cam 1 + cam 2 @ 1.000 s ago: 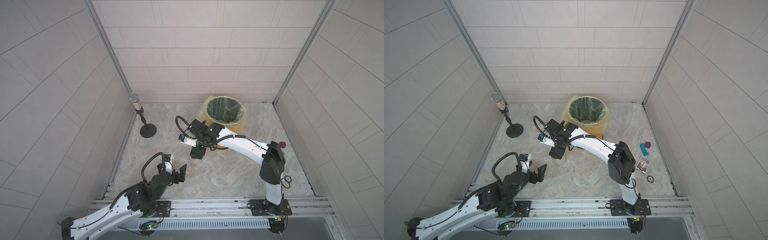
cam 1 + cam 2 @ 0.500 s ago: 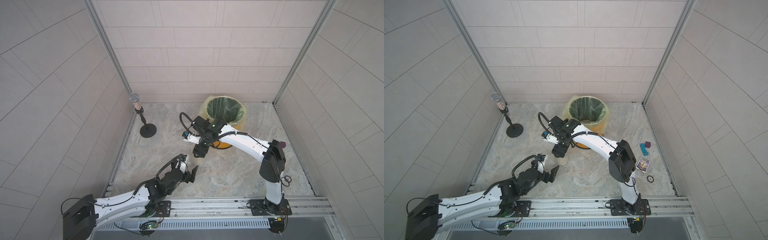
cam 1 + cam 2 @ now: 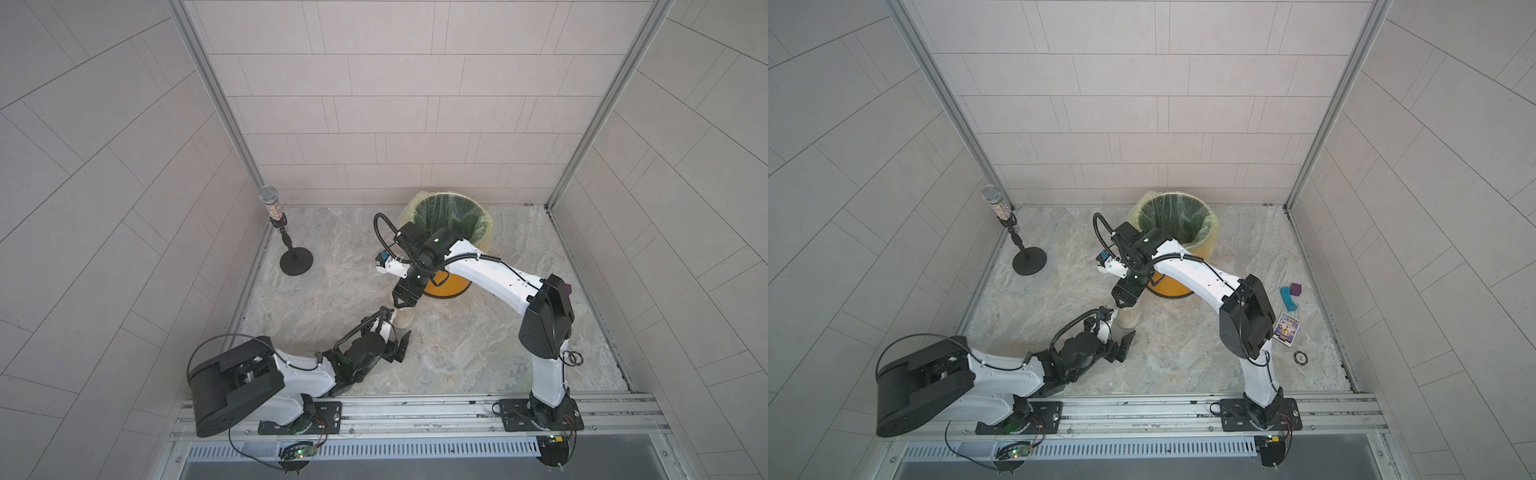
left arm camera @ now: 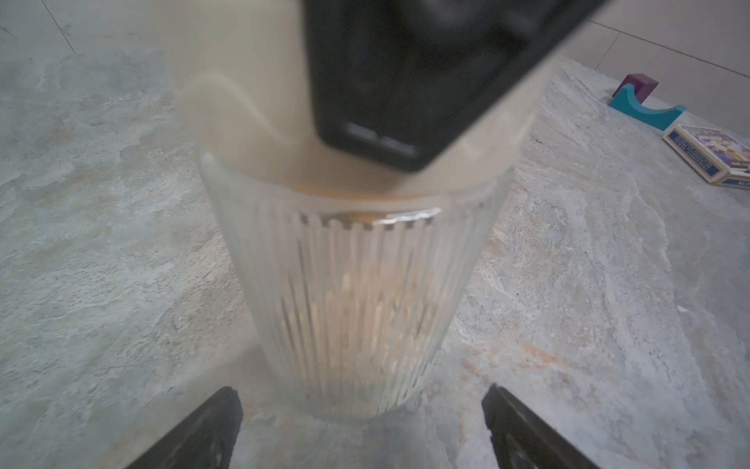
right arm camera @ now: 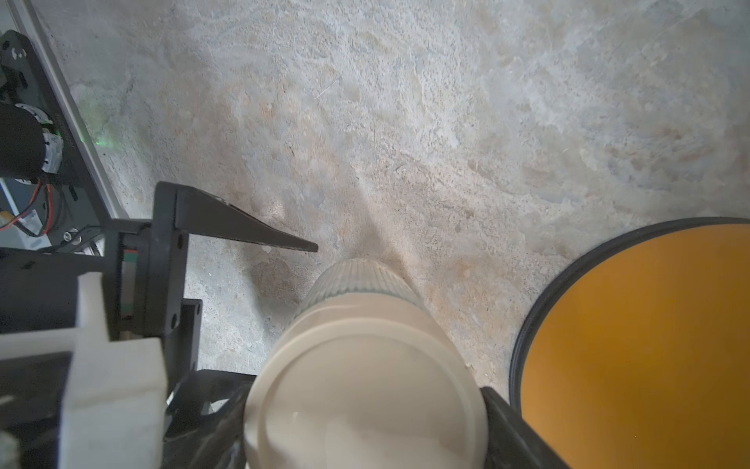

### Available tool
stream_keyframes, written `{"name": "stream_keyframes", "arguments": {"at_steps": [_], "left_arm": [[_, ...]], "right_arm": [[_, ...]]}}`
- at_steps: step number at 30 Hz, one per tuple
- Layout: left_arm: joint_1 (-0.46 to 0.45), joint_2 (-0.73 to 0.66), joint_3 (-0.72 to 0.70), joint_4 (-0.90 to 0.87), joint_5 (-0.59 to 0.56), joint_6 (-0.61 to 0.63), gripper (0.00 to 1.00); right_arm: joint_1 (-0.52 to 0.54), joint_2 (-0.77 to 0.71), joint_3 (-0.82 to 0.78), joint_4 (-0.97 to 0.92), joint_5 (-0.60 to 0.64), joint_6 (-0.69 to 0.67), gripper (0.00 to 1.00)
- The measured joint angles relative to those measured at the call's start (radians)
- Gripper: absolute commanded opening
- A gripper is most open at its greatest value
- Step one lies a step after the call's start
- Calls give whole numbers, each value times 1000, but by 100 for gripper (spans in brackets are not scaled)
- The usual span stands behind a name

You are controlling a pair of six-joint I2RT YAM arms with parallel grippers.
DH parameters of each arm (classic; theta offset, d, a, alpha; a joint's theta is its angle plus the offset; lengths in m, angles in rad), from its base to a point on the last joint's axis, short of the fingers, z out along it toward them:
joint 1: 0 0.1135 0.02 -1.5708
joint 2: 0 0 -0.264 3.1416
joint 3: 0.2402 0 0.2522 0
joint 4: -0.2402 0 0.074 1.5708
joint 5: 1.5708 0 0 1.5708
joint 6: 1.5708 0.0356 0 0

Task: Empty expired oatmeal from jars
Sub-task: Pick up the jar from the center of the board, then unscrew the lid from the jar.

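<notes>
Item: jar, ribbed clear glass, upright held a little above the table just beside the orange bin; long axis vertical; oatmeal low inside; cream lid on. Right gripper: directly above, jaws clamped on the lid's sides. Left gripper: low, level with the glass body, jaws wide apart, tips flanking the base without touching. Judged next: left closes on the glass.
</notes>
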Motion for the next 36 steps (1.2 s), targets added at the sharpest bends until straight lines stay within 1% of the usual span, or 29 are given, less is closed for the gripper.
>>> {"name": "stream_keyframes", "arguments": {"at_steps": [4, 6, 10, 14, 23, 29, 32, 36], "left_arm": [[0, 137, 12, 180, -10, 0, 100], [0, 185, 19, 236, -18, 0, 99], [0, 247, 27, 336, -35, 4, 97], [0, 275, 26, 414, -55, 18, 96], [0, 327, 27, 475, -63, 30, 91], [0, 325, 27, 479, -77, 41, 92], [0, 316, 27, 481, -82, 44, 89], [-2, 306, 21, 485, -88, 58, 75]], "right_arm": [[-6, 0, 0, -11, -16, 9, 46], [-8, 0, 0, -15, -16, 13, 46], [-18, 0, 0, -23, -27, 16, 46], [-24, 0, 0, -26, -50, 20, 46], [-37, 0, 0, -33, -72, 21, 46], [-43, 0, 0, -34, -94, 21, 46], [-47, 0, 0, -37, -108, 21, 46], [-54, 0, 0, -38, -130, 24, 46]]}}
